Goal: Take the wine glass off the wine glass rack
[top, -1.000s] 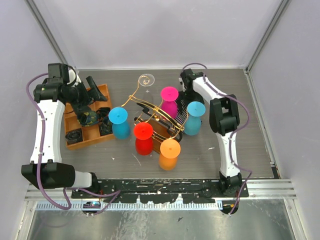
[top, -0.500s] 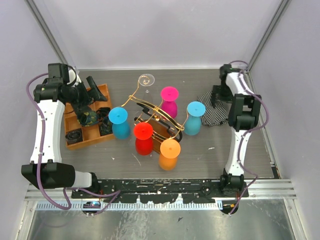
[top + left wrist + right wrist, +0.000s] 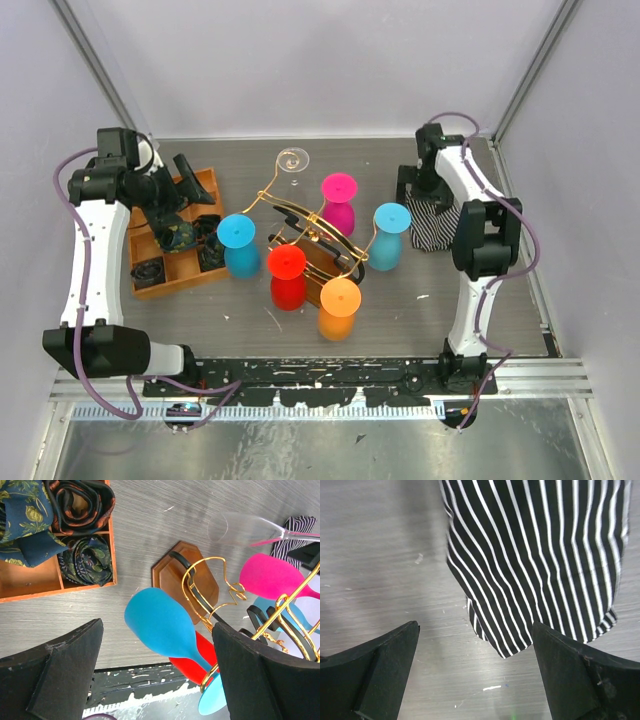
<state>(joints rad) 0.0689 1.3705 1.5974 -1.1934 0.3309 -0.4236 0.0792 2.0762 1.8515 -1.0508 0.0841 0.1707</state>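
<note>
Swinging off rack (image 3: pixel 318 238), your right fingers (image 3: pixel 380 665) now hang spread, empty, over striped cloth (image 3: pixel 530 555); left fingers (image 3: pixel 65 670) spread too; glasses (image 3: pixel 287 262) remain racked.

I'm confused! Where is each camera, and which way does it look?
Top: high behind the robot, looking down at the table; left arm, right arm show.
Left wrist: on the left arm, facing the wine glass rack; its fingers show.
Right wrist: on the right arm, facing the striped cloth; its fingers show.
Top and right wrist share that cloth.
</note>
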